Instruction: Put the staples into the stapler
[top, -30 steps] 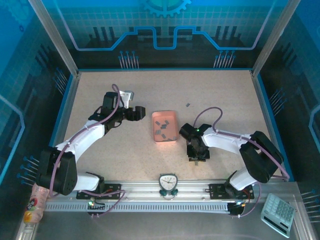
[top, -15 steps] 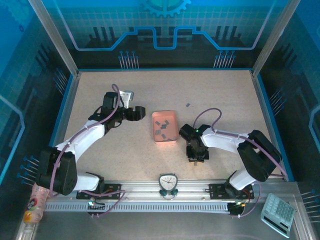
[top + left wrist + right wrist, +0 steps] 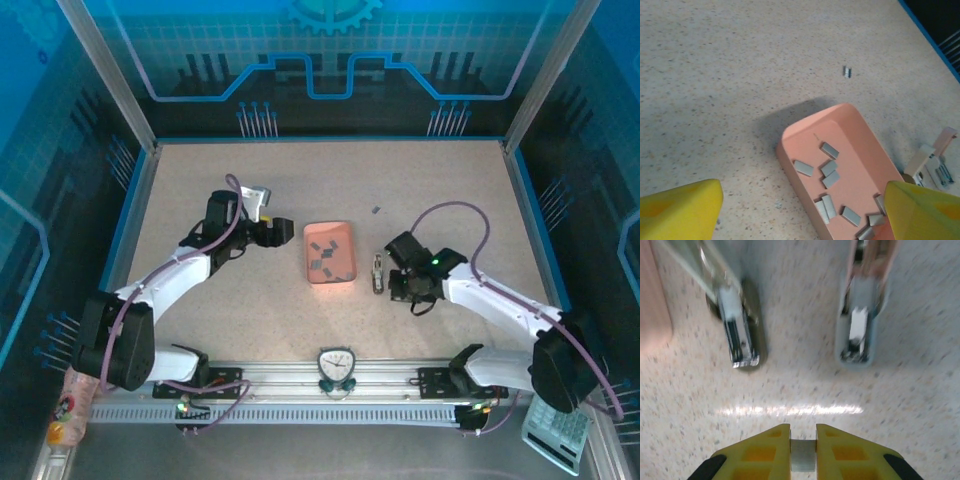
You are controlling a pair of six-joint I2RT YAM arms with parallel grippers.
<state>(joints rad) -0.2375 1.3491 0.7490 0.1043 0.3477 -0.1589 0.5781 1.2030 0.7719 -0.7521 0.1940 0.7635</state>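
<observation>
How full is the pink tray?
Partly full: several grey staple strips lie scattered inside the pink tray, bare floor showing between them.

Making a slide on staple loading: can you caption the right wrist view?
The right gripper pinches a grey staple strip, facing the opened stapler on the speckled table.

Tray [image 3: 855,135] salmon pink, staples [image 3: 803,168] grey — table [image 3: 740,65] beige with fine dark speckles — right gripper [image 3: 803,432] fingers [image 3: 757,452] bright yellow.

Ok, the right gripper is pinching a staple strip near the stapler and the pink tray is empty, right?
Not empty: the left wrist view shows several staple strips in the pink tray. The right gripper does pinch a staple strip near the stapler.
</observation>
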